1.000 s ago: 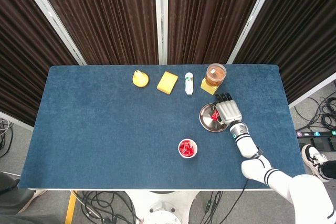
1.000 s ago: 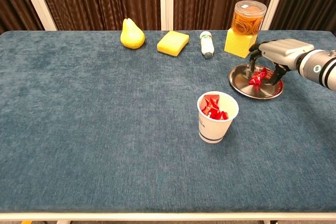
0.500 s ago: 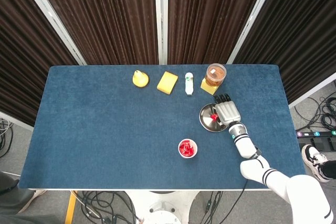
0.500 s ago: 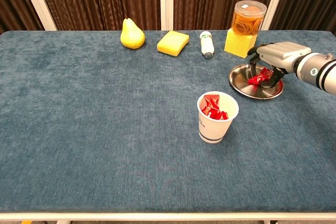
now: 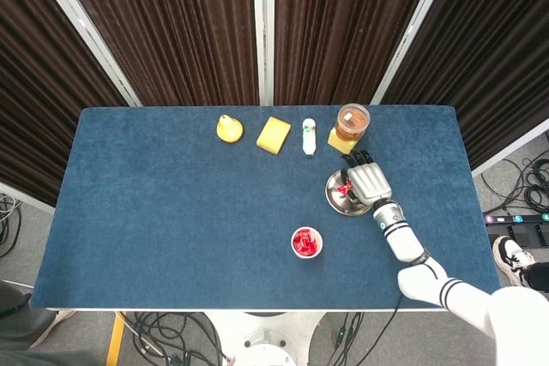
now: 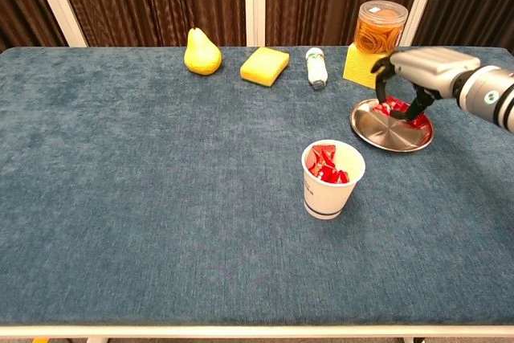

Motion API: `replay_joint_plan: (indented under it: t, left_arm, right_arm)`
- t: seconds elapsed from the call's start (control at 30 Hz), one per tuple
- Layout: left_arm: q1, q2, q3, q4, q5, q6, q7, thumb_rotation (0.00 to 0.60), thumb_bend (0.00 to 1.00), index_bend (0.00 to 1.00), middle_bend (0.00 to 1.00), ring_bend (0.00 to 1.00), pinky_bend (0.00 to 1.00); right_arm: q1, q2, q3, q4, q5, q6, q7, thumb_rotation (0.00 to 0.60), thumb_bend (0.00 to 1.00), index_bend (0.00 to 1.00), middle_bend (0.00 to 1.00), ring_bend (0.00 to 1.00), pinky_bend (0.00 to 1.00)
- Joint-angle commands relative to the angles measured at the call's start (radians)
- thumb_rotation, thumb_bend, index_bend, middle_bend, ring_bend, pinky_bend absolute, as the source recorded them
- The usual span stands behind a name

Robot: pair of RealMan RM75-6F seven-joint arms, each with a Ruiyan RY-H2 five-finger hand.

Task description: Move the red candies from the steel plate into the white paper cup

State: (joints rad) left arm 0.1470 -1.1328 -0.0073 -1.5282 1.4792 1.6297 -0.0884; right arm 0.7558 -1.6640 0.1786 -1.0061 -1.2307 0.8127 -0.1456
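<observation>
Red candies (image 6: 325, 165) are already filling the white paper cup (image 6: 331, 181), which is standing nearest you, just right of the table's centre; a few more are lying on the steel plate (image 6: 384, 135) at about two o'clock from the cup, well apart from it. You are working the right hand (image 6: 419, 76) over that plate's far side, fingers curled down around the remaining red pile (image 6: 397, 110). It looks to be grasping a candy, though from these views you cannot be certain the pinch is closed on the wrapper rather than merely caging it. The left hand is not showing in either view.

To do this step well, judge it so: confirm the grip before carrying, since the wrappers look slick and light and may slip. Lift straight up clear of the plate rim, so that you are not dragging the shallow plate along the cloth. Then travel toward seven o'clock to the cup, and stop with the fingers over its mouth before releasing; the cup is light and nearly full, so a brush from the fingers could tip it.

Beyond the plate, at twelve o'clock, the clear jar (image 6: 381, 27) is sitting on a yellow block (image 6: 364, 65), close to your knuckles; keep the wrist from swinging back into it. Farther left along the far edge are lying a small white bottle (image 6: 316, 67), a yellow sponge (image 6: 265, 65) and a yellow pear (image 6: 201, 52), all out of your path.
</observation>
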Motion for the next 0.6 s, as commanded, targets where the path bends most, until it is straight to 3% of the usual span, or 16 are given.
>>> replay_joint_plan:
  t: [0.03, 0.13, 0.3, 0.6]
  left_arm:
    - [-0.001, 0.002, 0.0, -0.004, 0.003, 0.001, 0.005, 0.6, 0.16, 0.07, 0.04, 0.08, 0.15]
    - [-0.003, 0.005, 0.0, -0.013, 0.006, 0.002, 0.012, 0.6, 0.16, 0.07, 0.04, 0.08, 0.15]
    - [-0.001, 0.01, 0.001, -0.024, 0.009, 0.007, 0.019, 0.6, 0.16, 0.07, 0.04, 0.08, 0.15]
    - [0.003, 0.009, 0.002, -0.025, 0.007, 0.009, 0.017, 0.6, 0.16, 0.07, 0.04, 0.08, 0.15]
  right_arm:
    - [-0.042, 0.166, -0.026, -0.284, -0.133, 0.12, 0.066, 0.6, 0.39, 0.6, 0.12, 0.0, 0.0]
    - [-0.048, 0.233, -0.049, -0.424, -0.203, 0.15, 0.087, 0.6, 0.39, 0.6, 0.12, 0.0, 0.0]
    - [-0.045, 0.275, -0.096, -0.548, -0.298, 0.165, 0.082, 0.6, 0.39, 0.6, 0.11, 0.0, 0.0]
    - [-0.05, 0.272, -0.145, -0.577, -0.321, 0.144, 0.023, 0.6, 0.39, 0.6, 0.1, 0.0, 0.0]
